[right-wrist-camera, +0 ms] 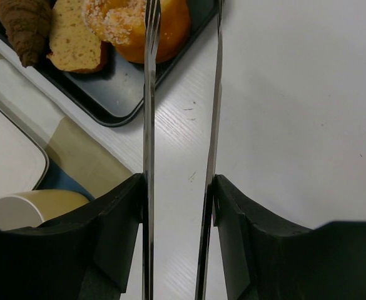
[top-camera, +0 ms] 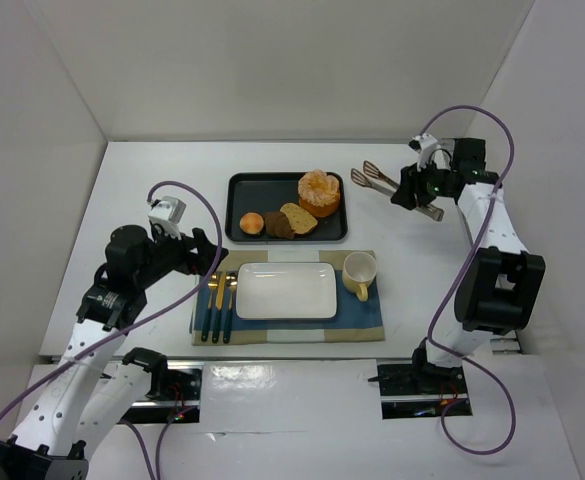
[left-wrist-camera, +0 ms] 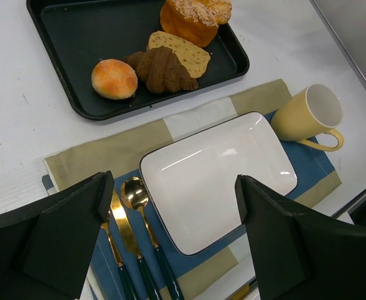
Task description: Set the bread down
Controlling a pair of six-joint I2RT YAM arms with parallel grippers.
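The bread [top-camera: 318, 192] sits in the black tray [top-camera: 240, 184], at about 2 o'clock of the tray's middle, its pale ridged top up. Beside it, towards 7 o'clock, lie a tan slice [top-camera: 298, 217], a dark croissant [top-camera: 278, 228] and a small orange roll [top-camera: 251, 222]. The slice leans against the bun's side.

The right gripper [top-camera: 419, 190] is at 3 o'clock of the tray, its fingers clamped on a pair of metal tongs [top-camera: 376, 178]. In the right wrist view the two tong arms [right-wrist-camera: 149, 94] stand apart; both tips are still short of the bun.

The left gripper [top-camera: 208, 262] hangs wide apart and holds nothing, above the cutlery [top-camera: 217, 308] on the placemat [top-camera: 364, 316]. A white plate [top-camera: 285, 291] lies at 6 o'clock of the tray, with a yellow cup [top-camera: 359, 272] at its 3 o'clock.
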